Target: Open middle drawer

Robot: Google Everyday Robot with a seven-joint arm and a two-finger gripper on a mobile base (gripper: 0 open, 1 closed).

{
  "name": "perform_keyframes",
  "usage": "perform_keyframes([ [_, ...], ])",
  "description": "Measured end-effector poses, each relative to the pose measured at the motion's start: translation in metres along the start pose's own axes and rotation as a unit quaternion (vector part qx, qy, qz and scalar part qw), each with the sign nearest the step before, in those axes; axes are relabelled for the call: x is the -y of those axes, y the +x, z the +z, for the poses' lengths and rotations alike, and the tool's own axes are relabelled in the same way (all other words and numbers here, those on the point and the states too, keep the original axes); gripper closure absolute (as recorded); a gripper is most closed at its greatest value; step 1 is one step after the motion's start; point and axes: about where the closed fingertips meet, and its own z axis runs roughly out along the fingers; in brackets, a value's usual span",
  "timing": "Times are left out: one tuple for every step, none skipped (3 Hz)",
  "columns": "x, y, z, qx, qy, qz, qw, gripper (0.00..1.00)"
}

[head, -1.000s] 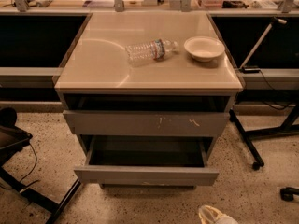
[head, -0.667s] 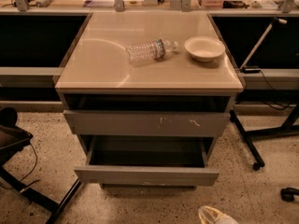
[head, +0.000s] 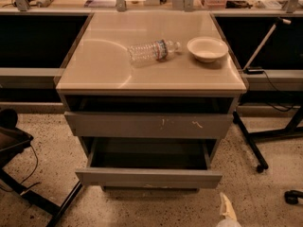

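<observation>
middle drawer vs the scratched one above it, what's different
The middle drawer is pulled well out, inside showing; the top drawer sticks out far less. The top drawer's front is taller with white scratches; the middle drawer's is shallower, chipped along its lower edge. Both are grey, handleless. The tool is at the bottom edge, lower right of the middle drawer.

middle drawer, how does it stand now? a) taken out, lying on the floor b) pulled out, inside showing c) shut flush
B: the middle drawer juts out past the scratched front above it, so its grey inside shows. The hand sits at the picture's bottom edge, right of the drawer and apart from it.
</observation>
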Motion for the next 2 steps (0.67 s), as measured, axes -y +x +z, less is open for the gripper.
perform_keyframes([
  [0.002, -0.011, 0.016, -0.002, -0.020, -0.023, 0.9995, 0.00],
  [0.003, -0.023, 0.042, -0.023, -0.064, -0.073, 0.9950, 0.00],
])
